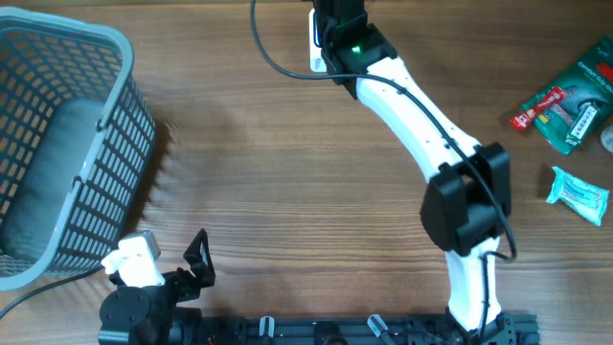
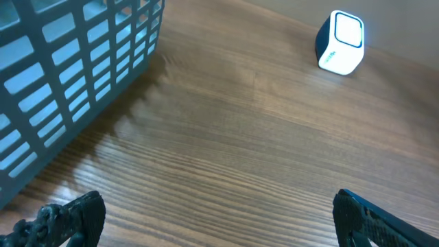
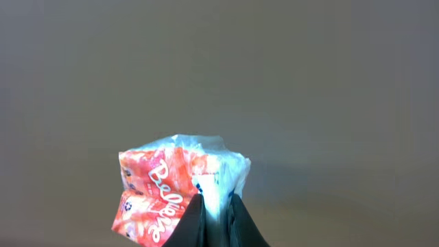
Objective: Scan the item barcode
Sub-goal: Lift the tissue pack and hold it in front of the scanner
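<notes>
Orange-red plastic packet (image 3: pixel 161 199) hangs pinched at its crinkled edge in the right gripper (image 3: pixel 216 223), near the white scanner (image 1: pixel 314 48); best to turn its barcode face squarely toward the scanner window and hold steady. Left gripper (image 2: pixel 219 219) stands spread wide (holding nothing). White script on the packet seems to read "Belie…", the rest unclear.

**Open lane right of the basket**

You can pass freely over the bare table (image 1: pixel 287 182) just right of the basket (image 1: pixel 101 125); its tall slatted wall shuts off the left. Farther right of the basket, the right arm (image 1: pixel 412 115) slants across, reaching over the scanner (image 2: pixel 341 42). Well beyond the arm, a green packet (image 1: pixel 567 103) and a blue packet (image 1: pixel 578 192) lie apart.
</notes>
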You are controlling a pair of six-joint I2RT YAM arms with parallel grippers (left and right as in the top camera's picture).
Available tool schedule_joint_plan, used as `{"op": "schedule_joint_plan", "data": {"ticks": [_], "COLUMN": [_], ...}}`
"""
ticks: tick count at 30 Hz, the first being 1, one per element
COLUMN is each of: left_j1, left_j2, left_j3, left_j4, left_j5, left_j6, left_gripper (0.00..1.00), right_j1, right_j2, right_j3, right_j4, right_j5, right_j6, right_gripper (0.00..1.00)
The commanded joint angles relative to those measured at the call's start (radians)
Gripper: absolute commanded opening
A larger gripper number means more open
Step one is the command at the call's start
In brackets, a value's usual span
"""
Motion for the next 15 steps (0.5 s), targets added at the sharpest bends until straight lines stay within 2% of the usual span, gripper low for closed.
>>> {"op": "schedule_joint_plan", "data": {"ticks": [1, 4, 9, 15], "left_j1": [-0.005, -0.005, -0.005, -0.005], "left_j2": [-0.003, -0.003, -0.003, -0.003], "left_j3": [-0.005, -0.005, -0.005, -0.005], "left_j4": [0.002, 0.002, 0.002, 0.002], "left_j5": [-0.013, -0.013, -0.013, -0.013], "left_j6": [0.014, 0.014, 0.014, 0.014], "left_gripper": [1.00, 1.00, 1.00, 1.00], "right_j1": [-0.033, -0.054, -0.084, -0.092], "right_j2": [0.143, 0.228, 0.285, 0.285], "right_j3": [0.010, 0.010, 0.010, 0.010], "right_j4": [0.023, 0.077, 0.085, 0.065], "right_j5": [-0.146, -0.180, -0.187, -0.211], "right_j6": [-0.149, -0.133, 0.037, 0.037], "right_gripper": [0.04, 0.04, 0.04, 0.04]}}
